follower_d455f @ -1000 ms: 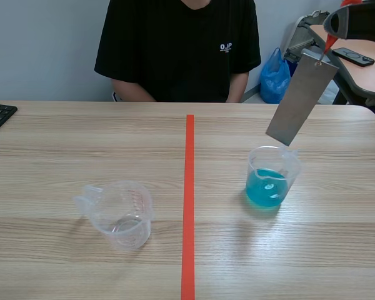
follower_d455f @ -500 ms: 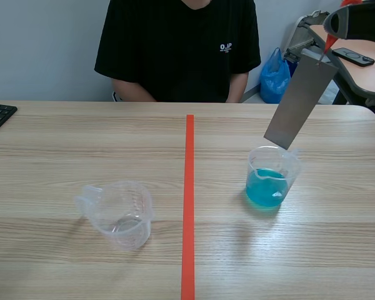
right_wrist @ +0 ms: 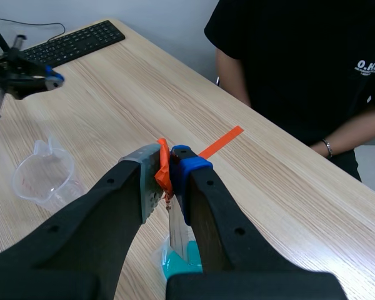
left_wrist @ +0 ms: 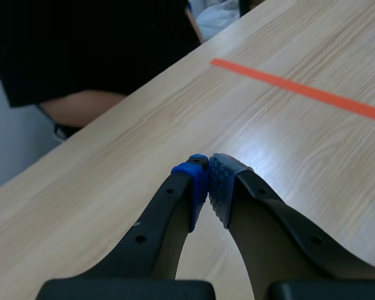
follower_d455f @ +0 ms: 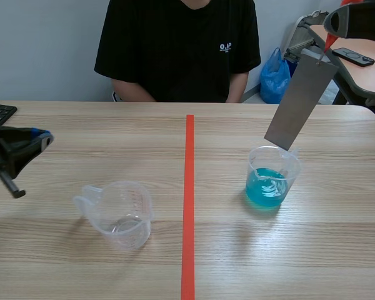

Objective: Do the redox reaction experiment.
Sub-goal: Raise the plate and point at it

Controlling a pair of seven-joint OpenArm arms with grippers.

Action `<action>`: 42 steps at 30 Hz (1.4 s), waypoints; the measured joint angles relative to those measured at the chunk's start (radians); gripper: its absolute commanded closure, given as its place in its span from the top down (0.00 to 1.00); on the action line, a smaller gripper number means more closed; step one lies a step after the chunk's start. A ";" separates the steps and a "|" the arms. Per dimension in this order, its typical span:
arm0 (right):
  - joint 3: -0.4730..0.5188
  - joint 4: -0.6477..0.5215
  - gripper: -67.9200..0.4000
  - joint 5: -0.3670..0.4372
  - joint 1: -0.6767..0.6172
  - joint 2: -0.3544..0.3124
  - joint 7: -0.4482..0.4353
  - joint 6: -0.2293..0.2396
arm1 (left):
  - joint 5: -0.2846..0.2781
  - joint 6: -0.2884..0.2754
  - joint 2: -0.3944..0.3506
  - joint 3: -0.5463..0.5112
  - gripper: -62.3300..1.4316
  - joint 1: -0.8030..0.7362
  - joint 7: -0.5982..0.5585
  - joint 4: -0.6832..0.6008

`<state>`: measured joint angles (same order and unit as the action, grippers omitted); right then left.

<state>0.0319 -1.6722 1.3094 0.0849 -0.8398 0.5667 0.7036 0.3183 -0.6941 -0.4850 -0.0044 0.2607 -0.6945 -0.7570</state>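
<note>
Right gripper raised, pinching metal strip over beaker; left gripper pressed together, also raised.

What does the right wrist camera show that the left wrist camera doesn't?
Only the right wrist view: the right tool, shut on an orange tab atop a grey metal strip hanging over the cup of blue liquid, plus the empty clear cup and a keyboard. Only the left wrist view: what looks like a plastic bag beyond the wooden table. Both: that table, its orange-red tape line, the person in black, and the left tool, close up and shut on nothing in its own view, small and distant in the other.
</note>
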 measured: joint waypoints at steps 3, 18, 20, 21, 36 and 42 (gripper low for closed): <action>0.000 0.000 0.03 0.000 0.000 0.000 0.000 0.000 | -0.001 0.000 0.052 0.081 0.07 0.080 0.051 0.000; 0.000 0.000 0.03 0.001 0.000 0.000 0.000 0.000 | 0.013 0.000 0.343 0.352 0.07 0.299 0.193 0.101; 0.000 0.000 0.03 0.002 0.000 0.000 0.000 0.000 | 0.026 0.000 0.373 0.370 0.07 0.321 0.198 0.130; 0.000 0.000 0.03 0.005 0.000 0.000 0.000 0.000 | 0.029 0.000 0.389 0.377 0.07 0.331 0.203 0.142; 0.000 0.000 0.03 0.005 0.000 0.000 0.000 0.000 | 0.082 0.000 0.528 0.422 0.07 0.394 0.225 0.240; 0.000 0.000 0.03 0.005 0.000 0.000 0.000 0.000 | 0.082 0.000 0.543 0.434 0.07 0.401 0.235 0.239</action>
<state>0.0319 -1.6722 1.3140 0.0849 -0.8398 0.5667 0.7036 0.4004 -0.6945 0.0578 0.4297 0.6621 -0.4591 -0.5179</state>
